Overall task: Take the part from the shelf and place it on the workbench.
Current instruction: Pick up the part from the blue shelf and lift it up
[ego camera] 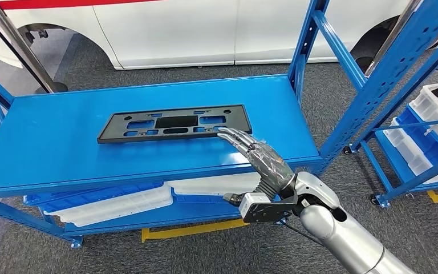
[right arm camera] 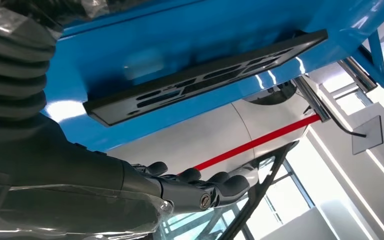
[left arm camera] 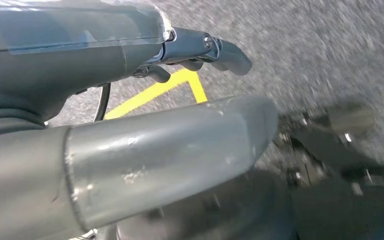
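Observation:
The part (ego camera: 174,123) is a flat black rectangular plate with several cut-outs, lying on the blue shelf top (ego camera: 63,137). My right hand (ego camera: 262,157) reaches over the shelf's front edge, flat and holding nothing, fingers stretched out with their tips at the plate's near right corner. The right wrist view shows the plate (right arm camera: 205,80) ahead of the outstretched right hand (right arm camera: 180,187), with a gap between them. My left hand (left arm camera: 170,145) hangs over the grey floor, thumb and fingers apart, holding nothing.
White trays (ego camera: 114,205) lie on the lower shelf level. A second blue rack (ego camera: 376,85) with white bins (ego camera: 433,114) stands to the right. A white car (ego camera: 205,28) is parked behind the shelf. Yellow floor tape (ego camera: 194,230) runs below the shelf front.

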Available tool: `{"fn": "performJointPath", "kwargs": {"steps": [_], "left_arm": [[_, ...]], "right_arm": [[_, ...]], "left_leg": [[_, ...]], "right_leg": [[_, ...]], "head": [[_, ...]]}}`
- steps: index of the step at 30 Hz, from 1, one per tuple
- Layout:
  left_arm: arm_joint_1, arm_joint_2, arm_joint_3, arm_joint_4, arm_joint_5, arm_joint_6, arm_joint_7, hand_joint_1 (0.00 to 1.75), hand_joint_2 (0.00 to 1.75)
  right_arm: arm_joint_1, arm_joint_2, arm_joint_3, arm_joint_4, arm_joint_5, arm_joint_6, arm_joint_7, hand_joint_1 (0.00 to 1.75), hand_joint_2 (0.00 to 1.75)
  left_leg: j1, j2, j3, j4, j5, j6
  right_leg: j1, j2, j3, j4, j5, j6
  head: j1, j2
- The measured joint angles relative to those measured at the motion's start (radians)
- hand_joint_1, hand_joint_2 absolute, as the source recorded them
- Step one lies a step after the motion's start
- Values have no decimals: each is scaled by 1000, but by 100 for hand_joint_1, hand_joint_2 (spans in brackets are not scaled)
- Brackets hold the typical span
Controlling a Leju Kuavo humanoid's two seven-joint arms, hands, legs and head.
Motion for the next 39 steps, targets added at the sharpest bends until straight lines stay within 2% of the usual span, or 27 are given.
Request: {"fn": "performJointPath", "kwargs": {"steps": [2, 4, 5, 6, 7, 9, 10, 11, 13, 16, 17, 19, 20, 21, 22, 23, 25, 26, 27, 30, 32, 33, 35, 36, 37, 38, 39], "left_arm": [[1, 0, 0, 0, 0, 0, 0, 0, 0], [0, -1, 0, 0, 0, 0, 0, 0, 0], [0, -2, 0, 0, 0, 0, 0, 0, 0], [0, -3, 0, 0, 0, 0, 0, 0, 0], [0, -3, 0, 0, 0, 0, 0, 0, 0], [1, -3, 0, 0, 0, 0, 0, 0, 0], [1, -3, 0, 0, 0, 0, 0, 0, 0], [0, -3, 0, 0, 0, 0, 0, 0, 0], [-2, -4, 0, 1, 0, 0, 0, 0, 0], [-6, -4, 0, 1, -2, 0, 1, 0, 0], [-6, -4, 0, 1, -2, 0, 1, 0, 0], [-6, -4, 0, 1, -3, 0, 2, 0, 0], [-5, -4, 0, 1, -4, 0, 3, 0, 0], [-5, -4, 0, 1, -5, -1, 3, 0, 0], [-4, -4, 0, 1, -6, -1, 4, 0, 0], [-4, -4, 0, 1, -8, -1, 4, 0, 0], [-3, -4, 0, 1, -9, -1, 5, 0, 0], [-4, -4, 0, 2, -9, -1, 6, 0, 0], [-5, -4, 0, 2, -10, -1, 6, 0, 0], [-9, -4, 0, 3, -13, -1, 9, 0, 0], [-8, -4, 0, 3, -16, -1, 10, 0, 0], [-9, -4, 0, 3, -18, -1, 10, 0, 0], [-11, -4, 0, 3, -20, -1, 11, 0, 0], [-12, -4, 0, 3, -21, -1, 12, 0, 0], [-12, -4, 0, 3, -21, -1, 12, 0, 0], [-13, -4, 0, 3, -21, -1, 12, 0, 0], [-13, -4, 0, 3, -21, -1, 13, 0, 0]], "right_arm": [[-2, 0, 0, -1, 0, 0, 0, 0, 0], [-1, 0, 0, 1, 0, 0, 0, 0, 0], [2, 0, 0, 2, 0, 0, 0, 0, 0], [4, 0, 0, 4, 0, 0, 0, 0, 0], [5, 0, 0, 5, 0, 0, 0, 0, 0], [5, 0, 0, 6, 0, 0, 0, 0, 0], [5, 0, 0, 6, 0, 1, 0, 0, 0], [4, 1, 0, 7, 0, 1, 1, 0, 0], [3, 3, 1, 8, 1, 2, 4, 0, 0], [1, 10, 1, 8, 2, 5, 7, 0, 0], [-2, 15, 1, 9, 2, 7, 8, 0, 0], [-5, 28, 2, 11, 3, 15, 12, 0, 0], [-6, 36, 4, 13, 4, 20, 14, 0, 0], [-7, 44, 7, 16, 5, 24, 17, 0, 0], [-8, 51, 11, 19, 5, 27, 19, 0, 0], [-10, 60, 16, 22, 5, 30, 21, 0, 0], [-18, 76, 26, 28, 5, 34, 24, 0, 0], [-23, 83, 31, 31, 5, 37, 25, 0, 0], [-28, 90, 36, 35, 3, 39, 27, 0, 0], [-41, 112, 53, 45, -2, 45, 33, 0, 0], [-50, 127, 63, 50, -6, 47, 36, 0, 0], [-55, 134, 70, 54, -7, 49, 39, 0, 0], [-61, 147, 84, 63, -10, 54, 43, 0, 0], [-61, 154, 91, 68, -12, 56, 46, 0, 0], [-62, 161, 97, 73, -14, 57, 49, 0, 0], [-63, 168, 102, 78, -17, 57, 52, 0, 0], [-65, 174, 105, 81, -19, 57, 54, 0, 0]], "left_leg": [[7, 2, 23, -24, 1, 4], [7, 3, 36, -30, -6, 7], [7, 3, 41, -29, -12, 8], [8, 3, 47, -27, -19, 7], [9, 3, 55, -25, -26, 5], [12, 3, 71, -17, -45, -2], [12, 2, 76, -11, -55, -8], [12, 2, 78, -6, -63, -13], [12, 2, 75, -2, -71, -25], [18, 5, 70, 20, -91, -43], [20, 5, 52, 59, -108, -48], [23, 4, -24, 191, -153, -56], [25, 4, -66, 255, -167, -58], [26, 4, -97, 293, -165, -61], [28, 5, -110, 291, -141, -62], [29, 5, -103, 251, -99, -62], [30, 4, -59, 120, -12, -59], [29, 3, -39, 67, 7, -55], [28, 2, -29, 39, 11, -51], [26, 1, -21, 20, -2, -35], [27, 1, -8, 10, -5, -22], [27, 2, -1, 6, -8, -16], [24, 2, 8, 5, -17, -7], [22, 2, 14, 6, -22, -4], [20, 1, 21, 6, -28, -3], [18, 0, 31, 6, -35, -4], [17, -1, 43, 6, -42, -4]], "right_leg": [[0, -3, -22, 55, -28, 9], [-8, -5, -95, 179, -74, 19], [-12, -5, -134, 233, -84, 23], [-16, -6, -160, 258, -75, 28], [-21, -8, -167, 244, -44, 33], [-28, -15, -131, 130, 48, 40], [-27, -18, -109, 74, 78, 41], [-25, -19, -94, 36, 90, 37], [-17, -18, -86, 14, 81, 25], [-19, -14, -72, 0, 74, 3], [-20, -14, -64, -4, 71, -4], [-20, -15, -50, -7, 61, -13], [-19, -14, -44, -7, 55, -15], [-19, -14, -36, -6, 49, -15], [-19, -13, -28, -6, 42, -14], [-19, -11, -17, -5, 35, -12], [-18, -9, 1, -4, 19, -4], [-17, -7, 4, -3, 13, 1], [-16, -6, 4, -3, 9, 7], [-16, -6, 3, -7, 3, 22], [-18, -8, -15, 37, -21, 29], [-18, -10, -42, 90, -44, 32], [-17, -11, -127, 225, -85, 34], [-17, -11, -162, 269, -86, 34], [-17, -11, -181, 279, -68, 33], [-17, -11, -179, 248, -29, 29], [-15, -11, -161, 189, 20, 24]], "head": [[0, 0], [1, 0], [1, 0], [1, 0], [1, 0], [1, 0], [1, 0], [0, 0], [0, 0], [0, 0], [0, 0], [0, 0], [0, 0], [0, 0], [0, 0], [0, 0], [0, 0], [0, 0], [0, 0], [0, 0], [0, 0], [0, 0], [0, 0], [0, 0], [0, 0], [0, 0], [0, 0]]}}
